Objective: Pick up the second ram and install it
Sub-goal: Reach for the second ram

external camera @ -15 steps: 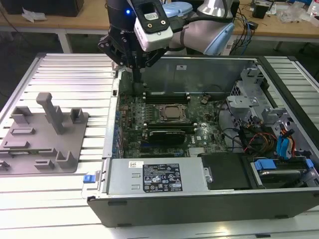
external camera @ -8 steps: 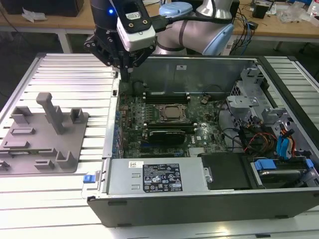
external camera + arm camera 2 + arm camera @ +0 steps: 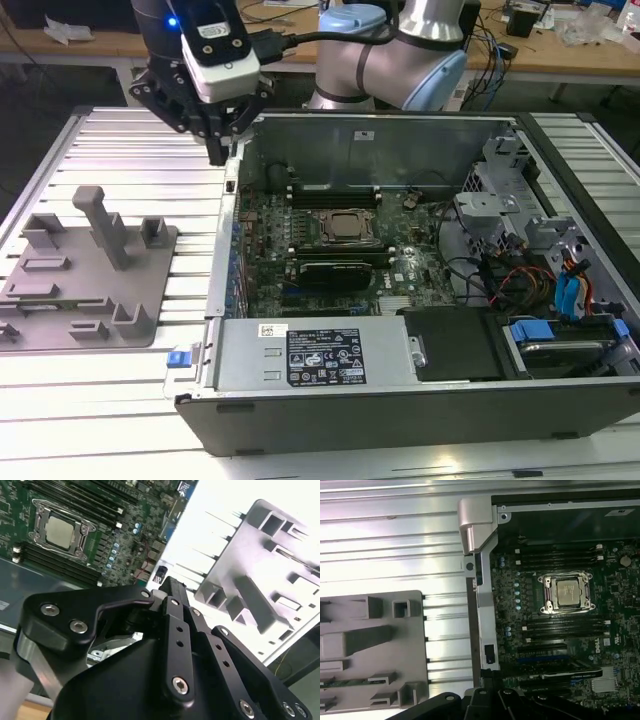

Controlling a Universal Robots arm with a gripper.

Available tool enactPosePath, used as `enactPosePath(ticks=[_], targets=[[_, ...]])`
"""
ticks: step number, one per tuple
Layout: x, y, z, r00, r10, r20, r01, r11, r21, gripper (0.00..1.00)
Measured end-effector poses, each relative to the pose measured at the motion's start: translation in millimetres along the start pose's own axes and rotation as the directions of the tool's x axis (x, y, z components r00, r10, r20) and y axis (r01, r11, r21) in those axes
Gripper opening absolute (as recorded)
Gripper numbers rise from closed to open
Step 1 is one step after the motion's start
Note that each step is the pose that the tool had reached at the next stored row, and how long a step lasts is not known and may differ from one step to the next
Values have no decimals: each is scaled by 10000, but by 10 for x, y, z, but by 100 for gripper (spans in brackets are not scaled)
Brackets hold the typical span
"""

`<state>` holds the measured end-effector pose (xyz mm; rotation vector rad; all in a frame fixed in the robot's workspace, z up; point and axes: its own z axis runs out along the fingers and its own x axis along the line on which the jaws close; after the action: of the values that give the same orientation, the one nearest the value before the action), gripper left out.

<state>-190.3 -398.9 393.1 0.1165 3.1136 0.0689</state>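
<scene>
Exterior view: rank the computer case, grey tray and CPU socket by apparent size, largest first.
1. computer case
2. grey tray
3. CPU socket
The gaps are wide, so nearness to the camera does not unsettle the order.

The tool (image 3: 219, 152) is matt black, with shiny metal screws (image 3: 180, 684). Beneath it the table (image 3: 120, 150) is ribbed, bright metal; beside it, a matt grey plastic tray (image 3: 100, 290) and a dull sheet-metal case (image 3: 400, 415).

First wrist view: grey tray (image 3: 375, 630) runs off the frame edge. The second ram (image 3: 347, 682) shows as a thin green sliver sunk in a tray slot, one end cut off. Second wrist view: the gripper (image 3: 171, 586) body hides part of the motherboard (image 3: 125, 540).
</scene>
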Motion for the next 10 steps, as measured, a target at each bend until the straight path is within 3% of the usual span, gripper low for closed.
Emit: enactPosePath(ticks=[7, 10], targets=[[207, -15, -6, 10000, 1, -1, -1, 10000, 1, 8], [228, -17, -6, 10000, 1, 0, -1, 10000, 0, 8]])
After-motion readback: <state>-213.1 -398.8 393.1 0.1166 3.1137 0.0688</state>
